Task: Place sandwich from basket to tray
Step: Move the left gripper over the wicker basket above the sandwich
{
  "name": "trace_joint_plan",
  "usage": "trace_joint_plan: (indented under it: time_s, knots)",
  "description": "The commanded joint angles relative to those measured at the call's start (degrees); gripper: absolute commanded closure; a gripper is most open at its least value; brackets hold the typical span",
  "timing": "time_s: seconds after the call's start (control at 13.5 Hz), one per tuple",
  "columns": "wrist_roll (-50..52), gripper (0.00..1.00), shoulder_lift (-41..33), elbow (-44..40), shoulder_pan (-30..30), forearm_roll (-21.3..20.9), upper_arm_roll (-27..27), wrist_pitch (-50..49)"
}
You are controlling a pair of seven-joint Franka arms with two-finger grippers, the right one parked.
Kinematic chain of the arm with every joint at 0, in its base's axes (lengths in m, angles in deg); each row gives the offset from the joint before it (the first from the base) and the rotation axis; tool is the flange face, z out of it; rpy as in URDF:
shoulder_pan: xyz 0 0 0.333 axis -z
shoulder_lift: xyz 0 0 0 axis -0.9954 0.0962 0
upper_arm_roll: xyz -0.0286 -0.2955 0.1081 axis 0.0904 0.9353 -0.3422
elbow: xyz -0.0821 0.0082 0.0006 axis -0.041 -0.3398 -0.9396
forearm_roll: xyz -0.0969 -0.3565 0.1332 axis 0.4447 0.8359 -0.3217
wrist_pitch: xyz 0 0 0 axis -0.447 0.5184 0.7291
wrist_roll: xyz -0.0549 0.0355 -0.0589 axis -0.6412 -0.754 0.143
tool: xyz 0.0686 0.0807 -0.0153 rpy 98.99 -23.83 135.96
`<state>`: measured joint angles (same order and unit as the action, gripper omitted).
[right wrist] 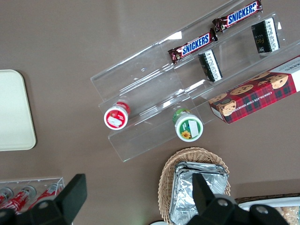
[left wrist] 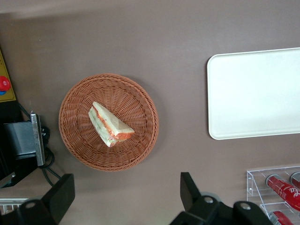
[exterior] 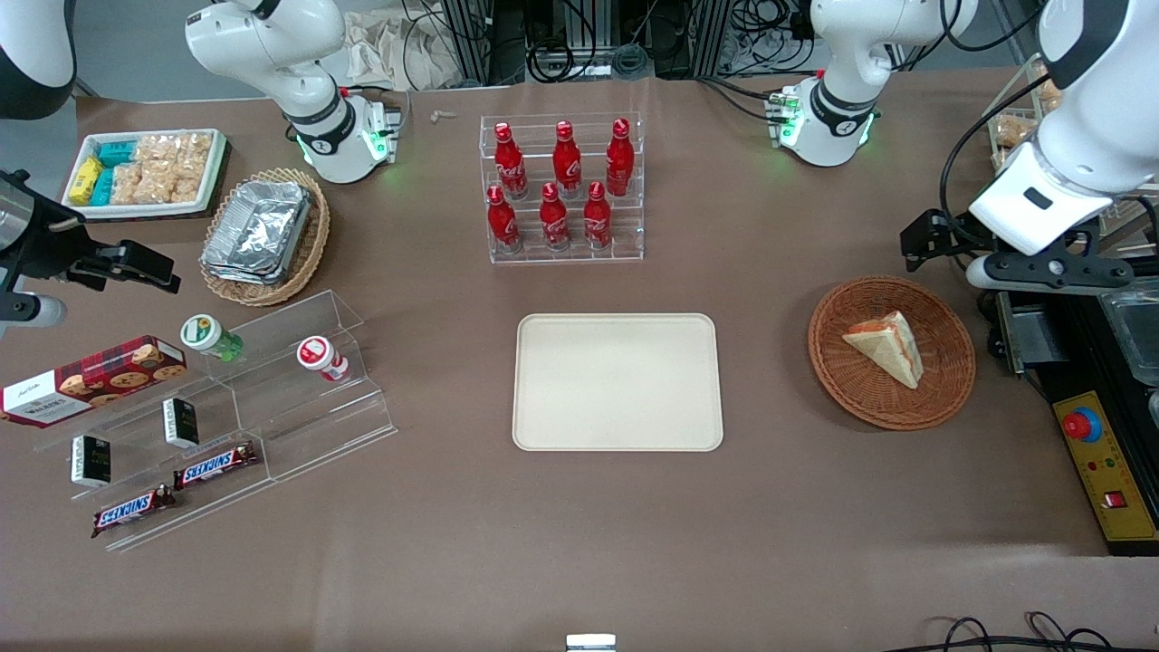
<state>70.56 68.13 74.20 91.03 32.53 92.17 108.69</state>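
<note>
The sandwich (exterior: 887,349) (left wrist: 110,124), a pale wedge with a red and green stripe, lies in the round reddish-brown basket (exterior: 842,389) (left wrist: 136,150) toward the working arm's end of the table. The cream tray (exterior: 618,380) (left wrist: 253,93) lies flat beside the basket, mid-table, with nothing on it. My gripper (exterior: 1041,272) (left wrist: 125,192) hangs high above the table, a little farther from the front camera than the basket. It is open, with only bare table showing between its fingers.
A clear rack of red bottles (exterior: 561,190) (left wrist: 281,187) stands farther from the front camera than the tray. A black and yellow control box (exterior: 1100,462) sits by the basket at the table's end. Stepped acrylic shelves with snacks (exterior: 226,407) and a tan basket of foil trays (exterior: 263,235) lie toward the parked arm's end.
</note>
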Motion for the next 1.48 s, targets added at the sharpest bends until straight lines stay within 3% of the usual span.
trace_joint_plan:
  time_s: [0.0,0.3,0.44,0.66,0.89,1.4]
  knots:
    - [1.01,0.0,0.02,-1.22,0.04,-0.24,-0.26,-1.31]
    - [3.8,0.0,0.28,-1.22,-0.04,-0.15,-0.88,-1.66]
    - [10.75,0.0,-0.24,-0.44,-0.04,0.37,-2.89,-2.19]
    - [13.05,0.0,-2.78,2.9,-0.04,0.37,-6.14,-3.33]
    - [15.6,0.0,-7.0,9.21,-0.04,0.9,-8.79,-2.46]
    - [27.72,0.0,-12.56,24.61,0.22,-0.06,-8.53,9.4]
